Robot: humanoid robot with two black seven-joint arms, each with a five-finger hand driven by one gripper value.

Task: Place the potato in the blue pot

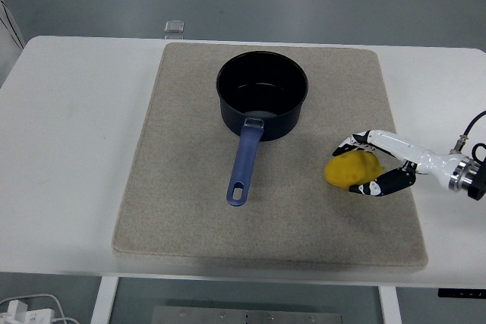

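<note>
Potato point(352, 170), yellow and lumpy, sits on the right side of the tan mat point(182, 165), some way in from the mat's right and near edges. Bare mat stretches between it and the pot's handle point(244, 162), and nothing lies on the way from the potato up to the blue pot point(263, 95).

That pot stands at the far middle of the mat, open and empty as far as I can see, its handle pointing toward the near edge. The mat covers most of the white table point(68, 134), with wide bare strips left and right. A small clear block point(175, 26) lies at the table's far edge.

Reaching in from the right, the right hand point(377, 163) wraps the potato, fingers point(351, 144) curled over its far side and thumb under its near right side.
</note>
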